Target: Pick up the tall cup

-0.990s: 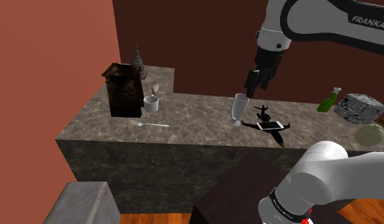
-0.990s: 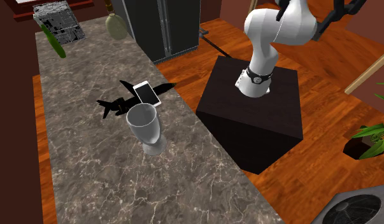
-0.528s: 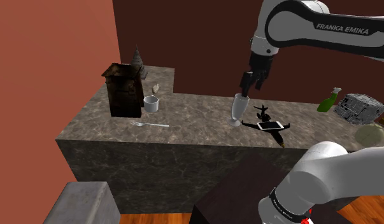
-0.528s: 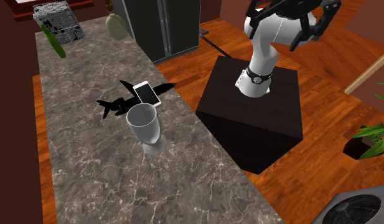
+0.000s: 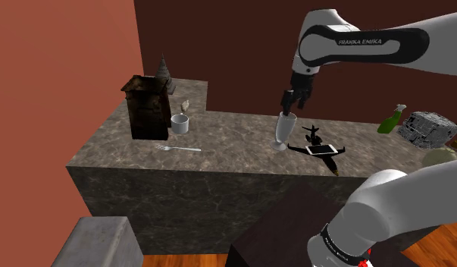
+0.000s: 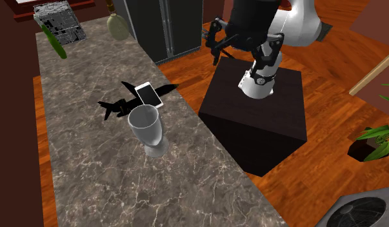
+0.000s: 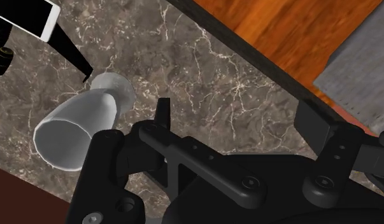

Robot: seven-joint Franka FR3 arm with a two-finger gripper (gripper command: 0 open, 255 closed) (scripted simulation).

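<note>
– Countertop [image 5: 234, 140] check: big marbled grey-brown slab, right? What's the setup, biggest stuff first?

– yep, that slab runs across pretty much everything. The white arm [image 5: 370, 45] arches over it from the dark box stand [image 6: 264, 122], which sits on an orange wood floor [image 6: 328, 180]. At one end of the counter there's a dark wooden box [image 5: 148, 106], at the other a grey block [image 5: 427, 127] and a green spray bottle [image 5: 391, 120].

– ok, and the gripper [image 5: 289, 100]? Got anything in it?

– nope. In the wrist view the fingers [image 7: 162, 113] stand well apart with just bare counter between them. From the shoulder view it hangs right over the rim of the tall cup [image 5: 284, 129].

– where exactly is that cup?

– it's pale, footed and upright, near the counter edge on the stand's side. The wrist view puts it off to the outside of one finger, not between the two, and nothing's touching it. Right beside it is a black toy plane [image 6: 115, 106] with a white phone [image 6: 148, 95] lying on top.

– anything smaller?

– a small white cup [image 5: 179, 124] next to the wooden box, and a fork [image 5: 181, 149] lying flat in front of it, well apart from the tall one.
</note>
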